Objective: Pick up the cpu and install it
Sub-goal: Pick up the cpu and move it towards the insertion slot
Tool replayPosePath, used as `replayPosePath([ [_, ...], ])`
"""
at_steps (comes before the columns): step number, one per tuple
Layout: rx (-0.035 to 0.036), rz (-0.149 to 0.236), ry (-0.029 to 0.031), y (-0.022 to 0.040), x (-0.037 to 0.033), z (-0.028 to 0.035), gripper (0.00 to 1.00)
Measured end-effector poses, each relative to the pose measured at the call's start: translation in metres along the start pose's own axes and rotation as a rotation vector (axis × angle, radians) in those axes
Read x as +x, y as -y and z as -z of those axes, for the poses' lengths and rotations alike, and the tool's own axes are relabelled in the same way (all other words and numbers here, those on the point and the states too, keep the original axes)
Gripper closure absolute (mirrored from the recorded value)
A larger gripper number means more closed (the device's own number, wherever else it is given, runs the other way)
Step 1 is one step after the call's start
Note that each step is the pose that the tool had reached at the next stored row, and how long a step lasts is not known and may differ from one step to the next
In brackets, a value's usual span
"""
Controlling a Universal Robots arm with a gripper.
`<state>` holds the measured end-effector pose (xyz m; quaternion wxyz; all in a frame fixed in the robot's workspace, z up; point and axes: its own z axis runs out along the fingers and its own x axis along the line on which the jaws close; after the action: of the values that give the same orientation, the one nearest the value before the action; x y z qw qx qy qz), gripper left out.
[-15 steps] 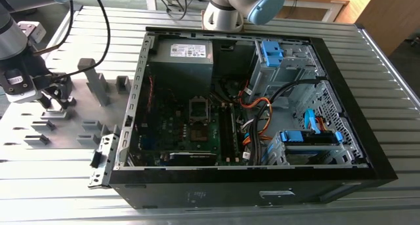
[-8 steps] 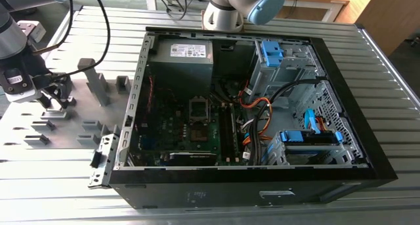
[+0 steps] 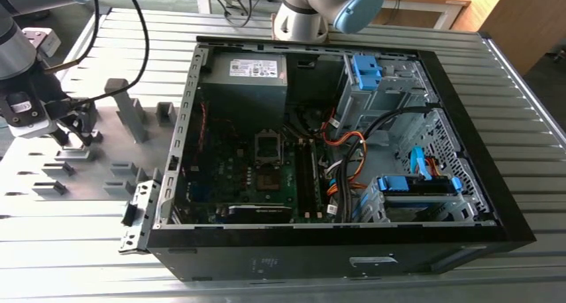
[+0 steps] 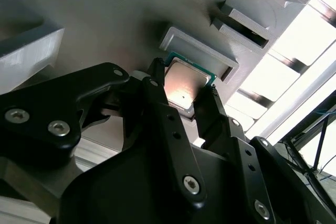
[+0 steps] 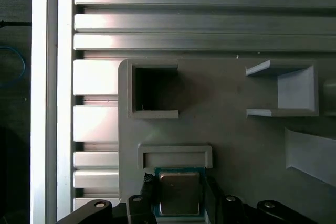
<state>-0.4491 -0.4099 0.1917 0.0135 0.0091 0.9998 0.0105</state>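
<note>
The gripper (image 4: pixel 185 81) has its two black fingers (image 4: pixel 168 114) set narrow, one at each side of the cpu (image 4: pixel 184 86). They seem to press its edges, so I judge that the cpu is clasped. The cpu is a small flat square with a plain silver-grey metal top that catches the light, and a thin green border around it shows in both wrist views. It is just beside a low grey holder frame (image 5: pixel 175 153), at the frame's open side, on or slightly above the grey plate (image 5: pixel 231 114); I cannot tell whether it is lifted off. In the exterior view the gripper (image 3: pixel 75 138) is at the exterior view's left, over this plate. The open computer case (image 3: pixel 495 210) with the motherboard (image 3: pixel 234 177) lies well apart, at the centre and right. So the pick-up looks to be in hand, and the install is not yet done.
</note>
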Motion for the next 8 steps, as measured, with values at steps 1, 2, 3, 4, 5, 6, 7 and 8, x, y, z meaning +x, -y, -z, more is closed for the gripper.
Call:
replayPosePath([
  [1, 0.0000, 0.000, 0.0000, 0.0000, 0.0000, 0.0000, 0.53],
  [2, 0.0000, 0.000, 0.0000, 0.0000, 0.0000, 0.0000, 0.53],
  [3, 0.0000, 0.000, 0.0000, 0.0000, 0.0000, 0.0000, 0.53],
  [4, 0.0000, 0.000, 0.0000, 0.0000, 0.0000, 0.0004, 0.53],
  [5, 0.0002, 0.000, -0.0003, 0.0000, 0.0001, 0.0015, 0.53],
  [6, 0.0001, 0.000, -0.0002, 0.0000, 0.0000, 0.0024, 0.53],
  [7, 0.0000, 0.000, 0.0000, -0.0001, -0.0001, 0.0034, 0.53],
  [8, 0.0001, 0.000, -0.0001, -0.0001, -0.0001, 0.0049, 0.53],
])
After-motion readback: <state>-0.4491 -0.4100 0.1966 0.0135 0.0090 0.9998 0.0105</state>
